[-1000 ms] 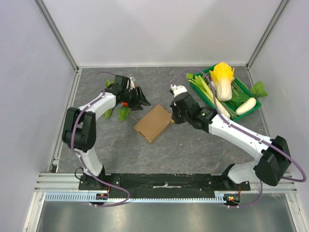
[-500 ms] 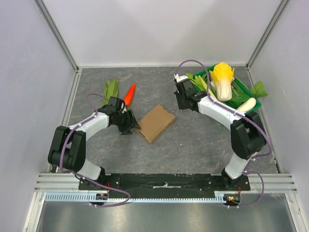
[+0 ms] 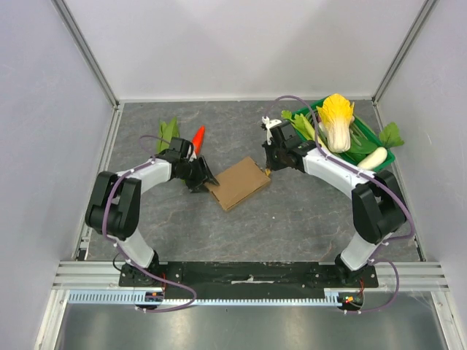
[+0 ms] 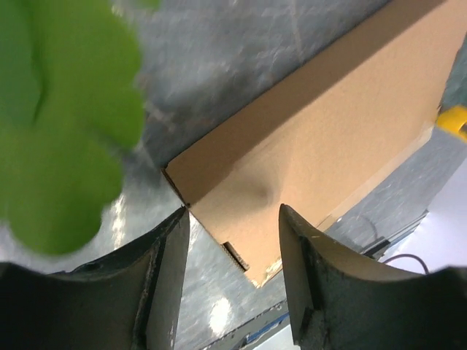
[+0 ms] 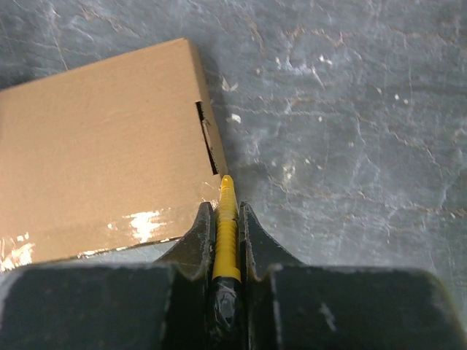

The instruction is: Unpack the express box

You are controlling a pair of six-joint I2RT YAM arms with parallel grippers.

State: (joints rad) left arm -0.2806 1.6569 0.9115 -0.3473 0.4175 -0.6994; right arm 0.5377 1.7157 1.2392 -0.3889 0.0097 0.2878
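Observation:
The express box (image 3: 238,183) is a flat brown cardboard box lying closed in the middle of the table. My left gripper (image 3: 203,177) is open at the box's left corner. In the left wrist view its fingers (image 4: 169,271) stand either side of the box's near edge (image 4: 314,138). My right gripper (image 3: 268,165) is at the box's right corner, shut on a yellow ribbed cutter (image 5: 226,232). The cutter's tip touches the box (image 5: 102,153) by a slit in its side flap. The right gripper (image 5: 225,219) is low over the table.
A green crate (image 3: 380,162) at the back right holds a cabbage (image 3: 336,121), leafy greens and a white radish (image 3: 371,158). A carrot (image 3: 197,138) and a green leaf (image 3: 168,133) lie behind my left gripper. Grey walls enclose the table.
My left gripper left the carrot, swung near and came up to the box's left corner. My right gripper pulled back, then returned to the right corner. The box shifted slightly right.

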